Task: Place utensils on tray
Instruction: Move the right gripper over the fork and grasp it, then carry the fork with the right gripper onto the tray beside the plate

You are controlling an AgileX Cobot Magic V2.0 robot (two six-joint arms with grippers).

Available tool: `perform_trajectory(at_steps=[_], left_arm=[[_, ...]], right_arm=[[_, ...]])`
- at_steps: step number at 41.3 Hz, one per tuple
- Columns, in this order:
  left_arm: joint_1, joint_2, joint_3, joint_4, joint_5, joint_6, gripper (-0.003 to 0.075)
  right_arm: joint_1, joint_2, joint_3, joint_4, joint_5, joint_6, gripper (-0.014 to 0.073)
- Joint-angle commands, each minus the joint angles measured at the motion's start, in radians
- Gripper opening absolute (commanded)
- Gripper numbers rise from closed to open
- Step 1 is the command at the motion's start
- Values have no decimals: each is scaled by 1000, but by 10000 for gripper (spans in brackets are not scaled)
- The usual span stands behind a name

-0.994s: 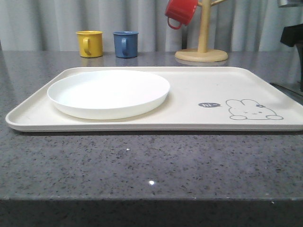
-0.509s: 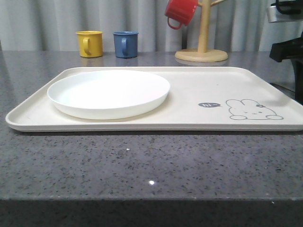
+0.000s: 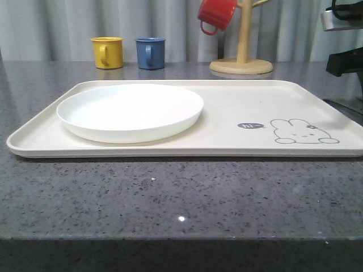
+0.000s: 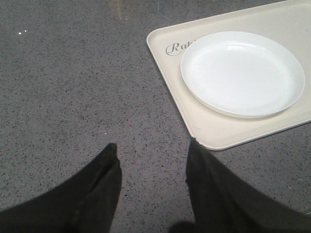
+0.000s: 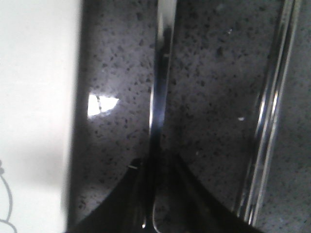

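Closing on a slim silver utensil handle (image 5: 159,97), the right gripper (image 5: 154,194) sits low over the speckled worktop (image 3: 170,198), chopsticks (image 5: 269,121) lying just beside. The left gripper (image 4: 151,165) hovers partly open, empty, near the cream tray (image 3: 238,107) bearing a white plate (image 3: 130,110).

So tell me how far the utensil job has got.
Nothing is delivered yet: the tray carries only the white plate. The right hand is closing on a slim metal utensil handle over the counter beside the tray; which utensil it is cannot be told. The chopsticks lie on the counter next to it. The left hand is open and empty. All placing remains.
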Motion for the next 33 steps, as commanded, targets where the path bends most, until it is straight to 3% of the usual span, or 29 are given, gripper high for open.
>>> perform_trajectory(at_steps=[1, 24, 33], left_arm=[[-6, 8, -25, -2, -74, -9, 313], [-6, 8, -25, -2, -74, -9, 313], [-6, 8, -25, -2, -74, -9, 313]], right_arm=[[0, -38, -33, 2, -6, -3, 77], [0, -154, -33, 5, -3, -3, 67], [35, -205, -58, 110, 52, -3, 67]])
